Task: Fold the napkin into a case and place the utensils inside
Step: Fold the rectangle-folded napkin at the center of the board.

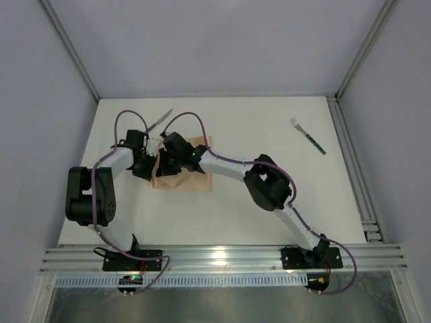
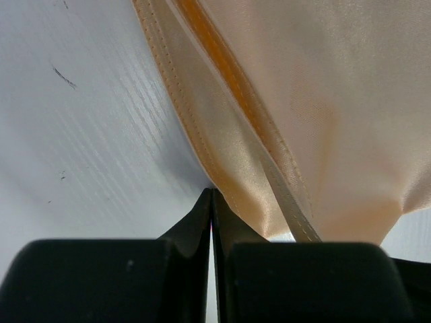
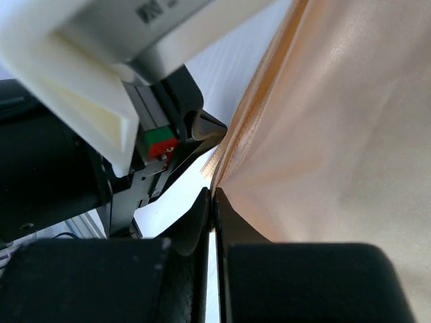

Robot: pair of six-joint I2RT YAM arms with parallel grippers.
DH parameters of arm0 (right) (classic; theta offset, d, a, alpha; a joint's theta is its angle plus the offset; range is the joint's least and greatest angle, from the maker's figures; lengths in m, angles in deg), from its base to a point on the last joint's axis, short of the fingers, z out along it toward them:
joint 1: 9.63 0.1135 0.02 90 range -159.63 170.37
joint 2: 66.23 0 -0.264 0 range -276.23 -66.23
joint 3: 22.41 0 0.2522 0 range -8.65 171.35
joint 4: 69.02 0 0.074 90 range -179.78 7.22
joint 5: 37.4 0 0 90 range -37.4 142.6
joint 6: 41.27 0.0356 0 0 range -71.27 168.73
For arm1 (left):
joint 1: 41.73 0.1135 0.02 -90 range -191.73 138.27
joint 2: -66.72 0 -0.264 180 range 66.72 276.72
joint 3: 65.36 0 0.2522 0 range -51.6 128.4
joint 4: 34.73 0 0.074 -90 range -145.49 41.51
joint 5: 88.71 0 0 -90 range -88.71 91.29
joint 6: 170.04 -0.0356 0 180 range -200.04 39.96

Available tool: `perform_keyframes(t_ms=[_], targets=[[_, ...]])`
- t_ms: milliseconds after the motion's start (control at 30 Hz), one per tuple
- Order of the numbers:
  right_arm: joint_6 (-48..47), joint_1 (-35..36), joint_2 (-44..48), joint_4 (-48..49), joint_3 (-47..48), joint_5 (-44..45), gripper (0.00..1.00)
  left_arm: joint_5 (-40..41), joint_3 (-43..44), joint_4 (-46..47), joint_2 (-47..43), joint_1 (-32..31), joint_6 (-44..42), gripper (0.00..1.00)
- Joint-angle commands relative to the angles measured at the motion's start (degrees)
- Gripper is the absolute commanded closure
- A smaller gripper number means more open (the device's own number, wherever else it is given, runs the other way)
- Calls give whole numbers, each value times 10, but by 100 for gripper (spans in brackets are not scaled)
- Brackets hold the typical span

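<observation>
The peach-orange napkin (image 1: 195, 176) lies left of the table's centre, partly under both grippers. My left gripper (image 1: 155, 155) pinches its hemmed left edge, jaws shut at the hem (image 2: 212, 194); the napkin (image 2: 323, 101) spreads away from the tips. Right beside it, my right gripper (image 1: 168, 161) is shut on the same edge, and the napkin (image 3: 337, 134) gathers into folds at its tips (image 3: 214, 194). The knife (image 1: 160, 121) lies just beyond the left gripper. The fork (image 1: 308, 136) lies far right. No folded case shows.
The white table (image 1: 236, 215) has a metal rail (image 1: 353, 161) along its right side and a slotted rail (image 1: 222, 256) at the near edge by the arm bases. Grey walls enclose the left, back and right.
</observation>
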Motion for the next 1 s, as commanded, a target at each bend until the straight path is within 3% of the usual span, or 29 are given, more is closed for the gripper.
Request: perform_keyframes(t_ms=[0, 400, 433, 567, 700, 900, 967], targets=[[47, 3, 6, 34, -4, 3, 96, -31, -9, -14, 9, 4, 15, 100], [84, 2, -11, 38, 2, 9, 96, -30, -11, -9, 3, 17, 19, 100], [84, 3, -13, 37, 2, 9, 94, -25, -11, -9, 2, 17, 18, 100], [74, 3, -13, 41, 4, -3, 67, -13, -15, -9, -6, 23, 16, 100], [47, 4, -4, 54, 8, -38, 52, -10, -13, -13, -20, 44, 7, 96], [-63, 7, 91, 1, -22, -14, 46, -4, 17, -61, -51, 46, -13, 87], [-95, -2, 142, -8, -101, 15, 46, 3, 26, -82, -71, 45, -20, 84]])
